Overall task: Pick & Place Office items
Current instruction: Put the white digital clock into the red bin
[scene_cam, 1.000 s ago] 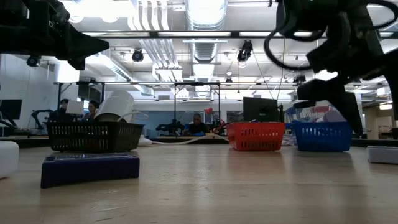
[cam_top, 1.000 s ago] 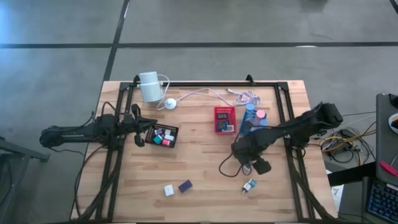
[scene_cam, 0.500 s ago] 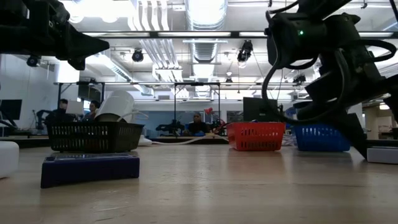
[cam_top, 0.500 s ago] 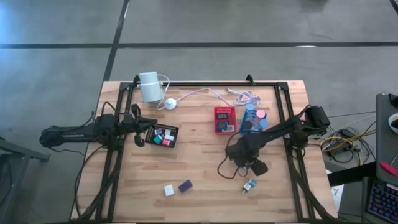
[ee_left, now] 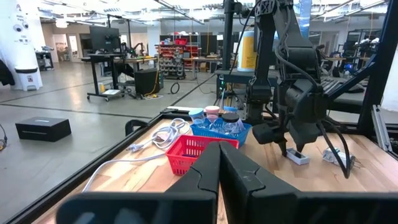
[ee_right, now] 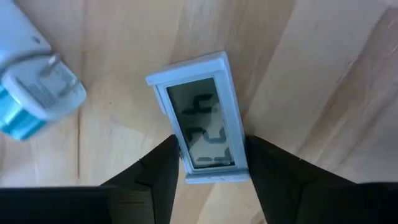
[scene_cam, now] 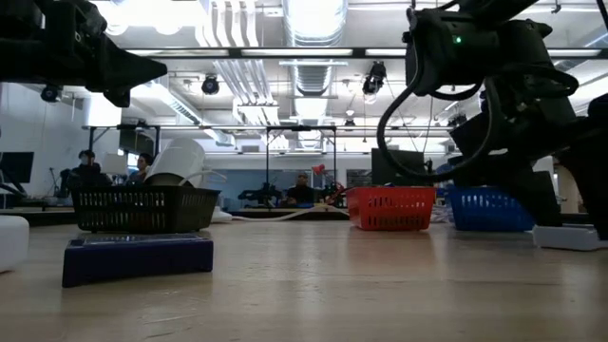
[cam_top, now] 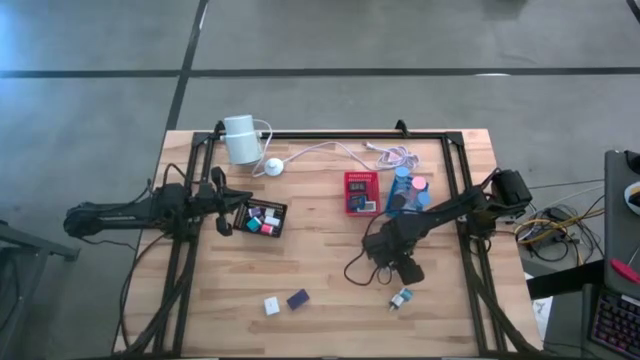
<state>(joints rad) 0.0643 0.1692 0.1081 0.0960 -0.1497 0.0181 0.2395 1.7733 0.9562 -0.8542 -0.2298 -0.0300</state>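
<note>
The table [cam_top: 320, 250] is pale wood made of long planks, with a thin black frame lying around it. On it sit three little baskets with holes in their sides: a black basket [cam_top: 266, 219] with small bright blocks inside, a red basket [cam_top: 361, 192], and a blue basket [cam_top: 408, 190] holding round caps. A white cylinder [cam_top: 240, 138] lies at the back with its white cable [cam_top: 330, 150] and round puck [cam_top: 273, 166].

The right gripper [ee_right: 208, 163] is low over the front right part of the table. Its two dark fingers are partly spread and sit on each side of a small clock [ee_right: 202, 124] — a flat, light grey box with a screen showing dark numbers. The fingers are right against the clock's long sides, and the clock lies flat on the wood. Just beside it lies a white and teal plug [ee_right: 34, 93] with metal prongs, seen on the table as a tiny piece [cam_top: 401, 298].

A white block [cam_top: 271, 305] and a dark blue block [cam_top: 297, 299] lie near the front middle.

The left gripper [ee_left: 219, 165] hangs by the black basket — fingers pressed together, holding nothing.

A second ago the right gripper was higher and wider; it has come down and closed in on the clock.
</note>
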